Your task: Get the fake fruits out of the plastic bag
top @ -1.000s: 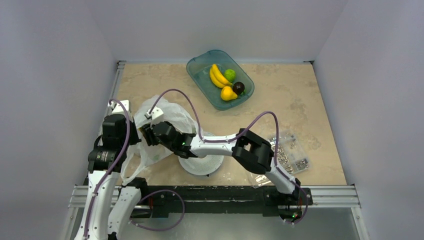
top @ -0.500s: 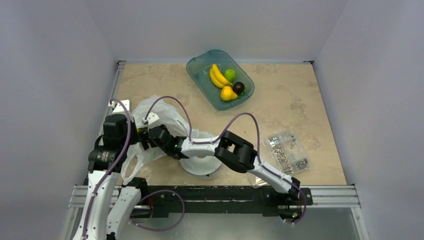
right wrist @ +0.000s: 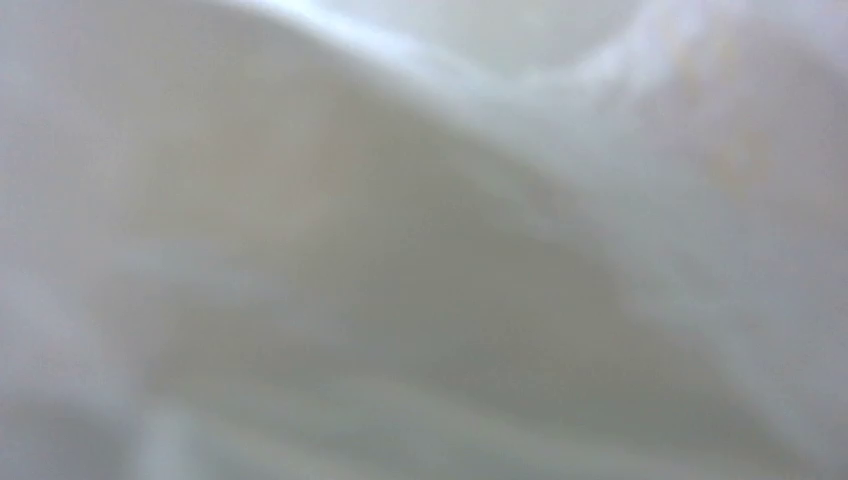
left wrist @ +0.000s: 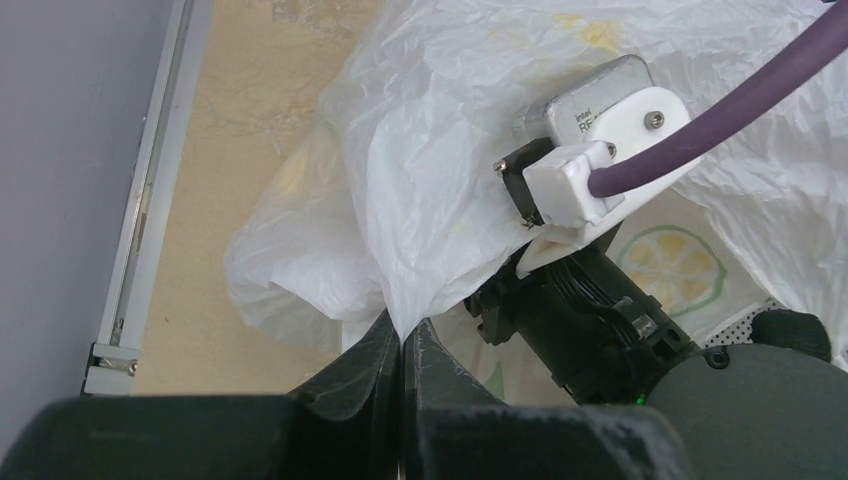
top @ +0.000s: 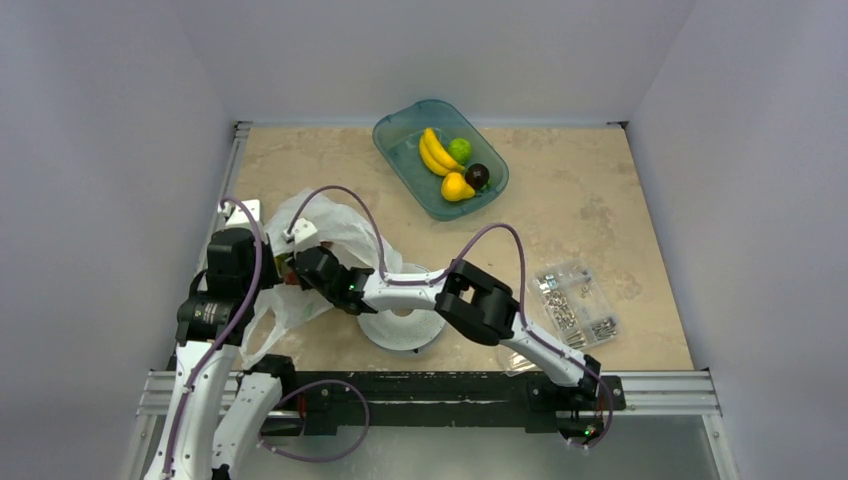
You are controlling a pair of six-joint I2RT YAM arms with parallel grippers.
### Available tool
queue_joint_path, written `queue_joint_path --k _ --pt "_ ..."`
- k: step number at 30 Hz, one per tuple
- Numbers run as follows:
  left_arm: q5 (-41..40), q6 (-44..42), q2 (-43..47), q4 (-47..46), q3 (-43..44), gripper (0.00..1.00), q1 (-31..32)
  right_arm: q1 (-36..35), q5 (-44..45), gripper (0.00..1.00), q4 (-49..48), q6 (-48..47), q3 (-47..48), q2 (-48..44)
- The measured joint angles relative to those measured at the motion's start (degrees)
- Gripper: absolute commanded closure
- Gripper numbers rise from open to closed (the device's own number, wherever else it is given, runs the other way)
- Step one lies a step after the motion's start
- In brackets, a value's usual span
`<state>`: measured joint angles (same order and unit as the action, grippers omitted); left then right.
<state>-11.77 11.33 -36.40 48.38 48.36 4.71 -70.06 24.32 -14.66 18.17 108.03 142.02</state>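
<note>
The white crinkly plastic bag (top: 340,225) with lemon prints lies at the table's left. My left gripper (left wrist: 402,330) is shut on a pinched fold of the bag's (left wrist: 430,150) edge and holds it up. My right gripper (top: 297,266) reaches into the bag's mouth. Its fingers are buried in the plastic, so I cannot see how they stand or whether they touch anything. The right wrist view shows only blurred white plastic (right wrist: 420,240). Some fruit inside the bag shows in the top view. A green fruit (top: 459,150) and a yellow fruit (top: 456,187) lie in the teal bin (top: 392,135).
The teal bin at the back also holds a banana bunch (top: 433,152) and a dark plum (top: 477,175). A white round plate (top: 405,328) sits under my right forearm. A clear box of screws (top: 575,300) lies at the right.
My right arm has pushed left, deeper into the bag's mouth, and its elbow has swung left with it. The left gripper has kept its pinch on the bag.
</note>
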Motion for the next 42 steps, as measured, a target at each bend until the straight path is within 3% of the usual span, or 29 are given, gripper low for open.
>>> queue_joint_path --k 5,32,42 --pt "0.00 0.00 -0.09 -0.13 0.00 1.00 0.37 0.04 -1.31 1.00 1.49 -0.17 -3.34 -4.63" --pt "-0.52 0.04 0.31 -0.52 0.00 1.00 2.58 0.92 -6.05 1.00 3.08 7.26 -27.80 -39.71" --pt "-0.63 0.04 0.11 -0.48 0.00 1.00 2.84 11.17 -8.63 1.00 5.92 10.34 -36.24 -58.01"
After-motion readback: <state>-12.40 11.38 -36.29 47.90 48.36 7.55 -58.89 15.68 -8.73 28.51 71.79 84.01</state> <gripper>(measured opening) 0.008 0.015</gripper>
